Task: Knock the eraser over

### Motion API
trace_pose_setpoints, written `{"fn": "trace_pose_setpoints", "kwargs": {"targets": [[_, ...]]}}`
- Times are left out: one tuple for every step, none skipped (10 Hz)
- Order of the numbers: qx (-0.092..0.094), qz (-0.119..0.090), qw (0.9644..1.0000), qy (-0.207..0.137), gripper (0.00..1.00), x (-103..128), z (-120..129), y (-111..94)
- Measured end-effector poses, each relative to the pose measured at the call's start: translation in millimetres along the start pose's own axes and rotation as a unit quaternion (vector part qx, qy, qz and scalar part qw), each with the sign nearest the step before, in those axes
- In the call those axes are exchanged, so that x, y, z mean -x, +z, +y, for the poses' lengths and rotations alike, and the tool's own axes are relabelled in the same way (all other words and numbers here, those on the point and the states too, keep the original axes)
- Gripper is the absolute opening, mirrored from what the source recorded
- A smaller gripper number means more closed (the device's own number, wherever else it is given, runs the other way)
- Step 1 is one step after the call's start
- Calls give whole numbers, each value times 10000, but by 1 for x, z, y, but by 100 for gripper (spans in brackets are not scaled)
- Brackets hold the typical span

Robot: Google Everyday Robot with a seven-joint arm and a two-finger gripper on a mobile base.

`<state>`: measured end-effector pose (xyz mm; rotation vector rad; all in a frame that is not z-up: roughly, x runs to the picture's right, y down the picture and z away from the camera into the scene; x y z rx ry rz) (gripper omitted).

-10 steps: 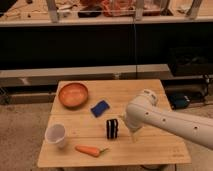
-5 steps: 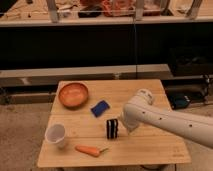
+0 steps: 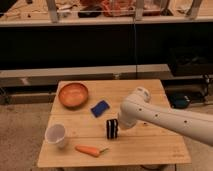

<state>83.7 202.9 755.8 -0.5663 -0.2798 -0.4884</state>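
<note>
The eraser [image 3: 111,128], a small black block with pale stripes, stands upright near the middle front of the wooden table [image 3: 150,145]. My white arm reaches in from the right. My gripper [image 3: 120,126] is right beside the eraser on its right side, close to or touching it. The end of the arm hides the fingers.
An orange-brown bowl [image 3: 73,94] sits at the table's back left. A flat blue pad [image 3: 100,108] lies behind the eraser. A white cup [image 3: 56,135] stands at the front left and a carrot [image 3: 89,150] lies near the front edge. Dark shelving stands behind the table.
My gripper has moved left, closing in on the eraser's right side. The eraser still stands upright in the same place.
</note>
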Motion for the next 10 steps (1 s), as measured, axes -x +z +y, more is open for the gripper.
{"fn": "trace_pose_setpoints", "kwargs": {"targets": [[-2, -23, 10000, -40, 0, 4, -5, 1], [-2, -32, 10000, -55, 0, 4, -6, 2], [-2, -51, 10000, -79, 0, 4, -6, 3], [7, -73, 9999, -99, 0, 6, -7, 3], [11, -109, 9998, -144, 0, 12, -10, 5], [14, -169, 9996, -226, 0, 22, -17, 7], [13, -180, 9996, -232, 0, 23, -18, 7], [16, -198, 9995, -245, 0, 23, -18, 7], [24, -230, 9994, -255, 0, 23, -18, 8], [25, -256, 9993, -262, 0, 25, -19, 10]]}}
